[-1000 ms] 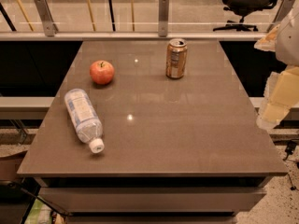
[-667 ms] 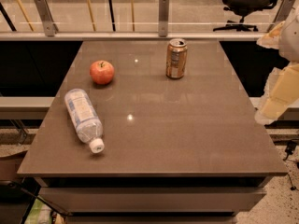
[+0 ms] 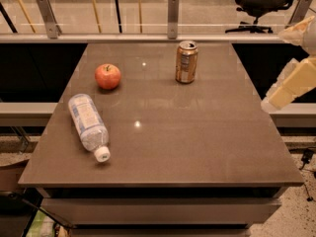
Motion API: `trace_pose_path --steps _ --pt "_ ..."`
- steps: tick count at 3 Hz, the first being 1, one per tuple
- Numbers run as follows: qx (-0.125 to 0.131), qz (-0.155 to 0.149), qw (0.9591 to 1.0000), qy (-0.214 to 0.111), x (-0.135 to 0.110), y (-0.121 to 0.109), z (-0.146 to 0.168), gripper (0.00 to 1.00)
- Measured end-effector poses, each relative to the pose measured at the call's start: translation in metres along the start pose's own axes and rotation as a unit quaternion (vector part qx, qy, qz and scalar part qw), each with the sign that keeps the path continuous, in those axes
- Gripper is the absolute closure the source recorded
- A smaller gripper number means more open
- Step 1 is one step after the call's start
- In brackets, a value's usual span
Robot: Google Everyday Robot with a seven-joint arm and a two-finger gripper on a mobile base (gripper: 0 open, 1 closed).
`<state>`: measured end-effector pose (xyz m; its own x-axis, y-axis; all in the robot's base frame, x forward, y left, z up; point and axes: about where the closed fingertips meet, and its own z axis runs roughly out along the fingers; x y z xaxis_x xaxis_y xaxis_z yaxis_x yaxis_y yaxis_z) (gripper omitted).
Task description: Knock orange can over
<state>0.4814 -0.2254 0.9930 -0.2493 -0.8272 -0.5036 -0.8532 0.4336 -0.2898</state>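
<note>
Off the surface's (image 3: pixel 197 147) right edge hangs the gripper (image 3: pixel 291 85), fully open; the upright orange can (image 3: pixel 186 62) stands well leftward

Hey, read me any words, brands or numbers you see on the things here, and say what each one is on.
No text can be quoted.
Orange can: pale markings, not legible.
Bottle: bluish label print, not legible.
Apple: no text.
Pincer, beyond the right edge of the table: no text.

Brown table (image 3: pixel 197 137), glass railing (image 3: pixel 172 15) on metal posts behind; pale floor (image 3: pixel 207 9) beyond, black office chair (image 3: pixel 257 0)
</note>
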Motion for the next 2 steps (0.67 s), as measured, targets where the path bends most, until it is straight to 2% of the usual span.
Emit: trace_pose_path --steps 1,2 --pt "0.015 0.021 0.9978 -0.061 -0.005 -0.02 0.016 0.0" --pt "0.031 0.04 0.9924 -0.112 -0.011 -0.04 0.038 0.0"
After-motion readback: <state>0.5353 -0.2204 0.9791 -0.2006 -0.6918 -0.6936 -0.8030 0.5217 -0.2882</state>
